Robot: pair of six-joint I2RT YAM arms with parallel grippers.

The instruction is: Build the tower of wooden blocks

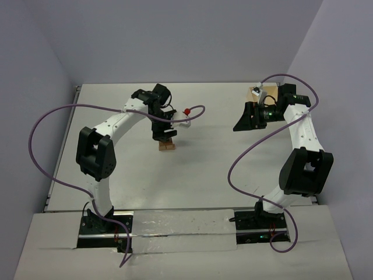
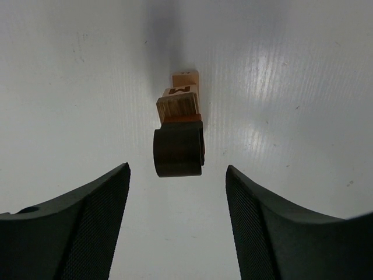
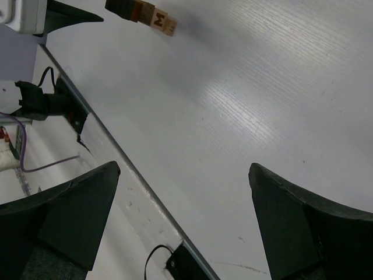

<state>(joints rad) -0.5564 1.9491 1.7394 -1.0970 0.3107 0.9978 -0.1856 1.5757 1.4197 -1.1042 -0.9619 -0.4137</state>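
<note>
The wood block tower stands on the white table near the middle left. From above, in the left wrist view, it is a dark brown rounded top piece over tan blocks, one marked M. It also shows at the top of the right wrist view. My left gripper hangs just above the tower, open and empty, its jaws wide on either side. My right gripper is open and empty, well to the right of the tower.
A pale tan wooden box sits at the back right, partly hidden behind my right arm. The table's left edge with cables beyond it shows in the right wrist view. Purple cables loop from both arms.
</note>
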